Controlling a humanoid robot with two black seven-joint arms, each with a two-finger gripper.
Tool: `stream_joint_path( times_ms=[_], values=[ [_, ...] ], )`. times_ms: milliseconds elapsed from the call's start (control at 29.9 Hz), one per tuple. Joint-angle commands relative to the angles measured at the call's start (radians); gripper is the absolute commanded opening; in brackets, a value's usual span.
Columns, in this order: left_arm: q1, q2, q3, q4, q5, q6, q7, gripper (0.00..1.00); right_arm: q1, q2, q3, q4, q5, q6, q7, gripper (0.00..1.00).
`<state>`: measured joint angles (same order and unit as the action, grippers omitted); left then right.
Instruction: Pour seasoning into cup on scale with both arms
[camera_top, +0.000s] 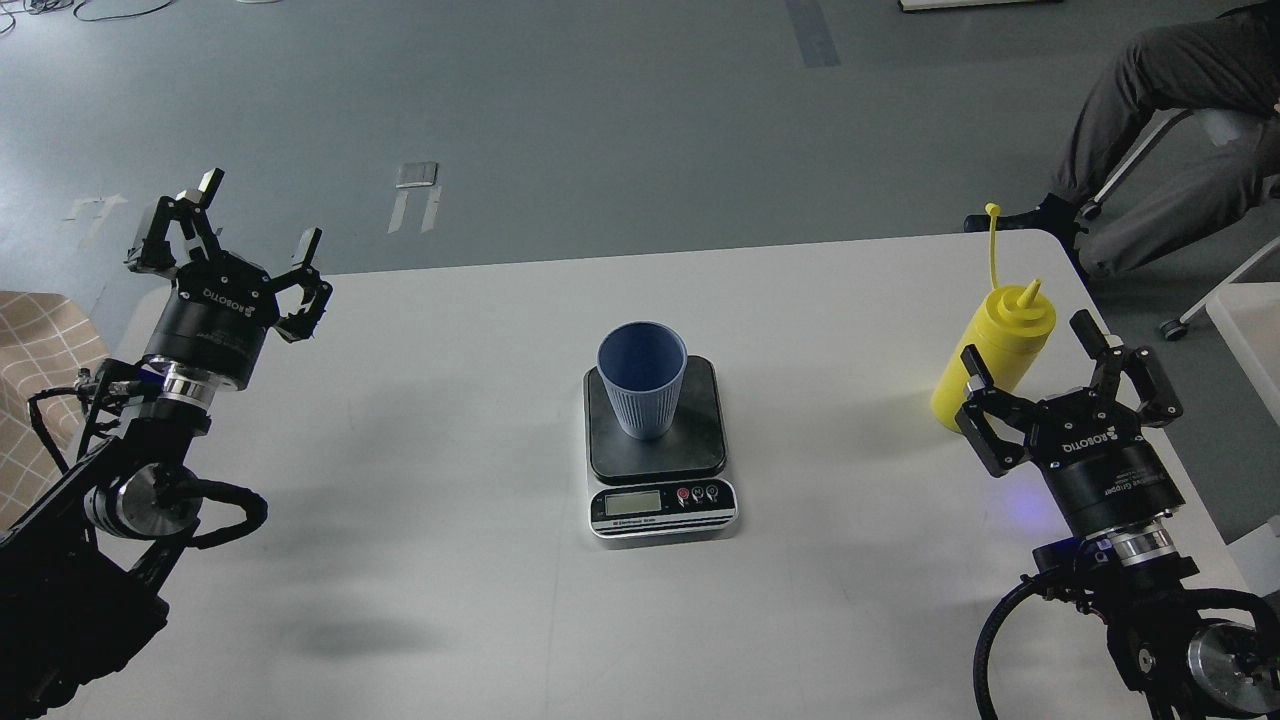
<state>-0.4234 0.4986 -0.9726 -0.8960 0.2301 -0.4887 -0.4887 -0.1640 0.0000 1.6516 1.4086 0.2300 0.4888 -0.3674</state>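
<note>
Both claws wide, nothing held.
I see the cup (642, 378) on the scale (658, 450) mid-bench; left claw (258, 222) at nine o'clock, right claw (1030, 350) beside the bottle (995, 352) at three.

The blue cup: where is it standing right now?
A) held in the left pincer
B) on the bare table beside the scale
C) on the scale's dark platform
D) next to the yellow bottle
C: the ribbed blue cup stands upright on the dark platform of the kitchen scale, far from both open pincers and from the yellow squeeze bottle.
</note>
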Motion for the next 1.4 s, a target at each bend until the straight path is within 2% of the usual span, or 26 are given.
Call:
stream_joint_path(
  times_ms=[0,234,401,468,635,735,936,1069,1136,1303,1370],
  values=[
    [0.0,0.0,0.0,0.0,0.0,0.0,0.0,0.98,-0.014,0.0,-0.024,0.075,-0.026,0.0,-0.005,1.0],
    [-0.002,0.001,0.009,0.0,0.002,0.0,0.0,0.98,0.027,-0.014,-0.039,0.11,-0.159,0.0,-0.005,1.0],
    [-0.018,0.003,0.012,0.003,0.012,0.0,0.0,0.98,0.115,-0.179,-0.042,0.102,-0.163,0.0,-0.005,1.0],
    [-0.032,0.006,0.012,0.008,0.012,0.0,0.0,0.98,0.167,-0.289,-0.042,0.099,-0.161,0.0,-0.008,1.0],
    [-0.08,0.04,0.014,0.011,0.012,0.0,0.0,0.98,0.283,-0.431,-0.044,0.079,-0.152,0.0,-0.008,1.0],
    [-0.112,0.044,0.015,0.015,0.014,0.0,0.0,0.98,0.372,-0.475,-0.05,0.026,-0.153,0.0,-0.008,1.0],
    [-0.211,0.031,0.017,0.06,0.034,0.0,0.0,0.98,0.677,-0.468,-0.242,-0.238,-0.141,0.0,-0.002,1.0],
    [-0.265,0.014,0.041,0.089,0.038,0.0,0.0,0.98,0.798,-0.433,-0.32,-0.349,-0.141,0.0,-0.001,1.0],
    [-0.319,0.0,0.067,0.136,0.038,0.0,0.0,0.98,0.923,-0.365,-0.361,-0.471,-0.155,0.0,0.001,1.0],
    [-0.374,-0.038,0.074,0.169,0.038,0.0,0.0,0.98,1.052,-0.246,-0.368,-0.709,-0.204,0.0,0.002,1.0],
    [-0.382,-0.046,0.074,0.17,0.038,0.0,0.0,0.98,1.066,-0.232,-0.366,-0.74,-0.216,0.0,0.002,1.0]
  ],
)
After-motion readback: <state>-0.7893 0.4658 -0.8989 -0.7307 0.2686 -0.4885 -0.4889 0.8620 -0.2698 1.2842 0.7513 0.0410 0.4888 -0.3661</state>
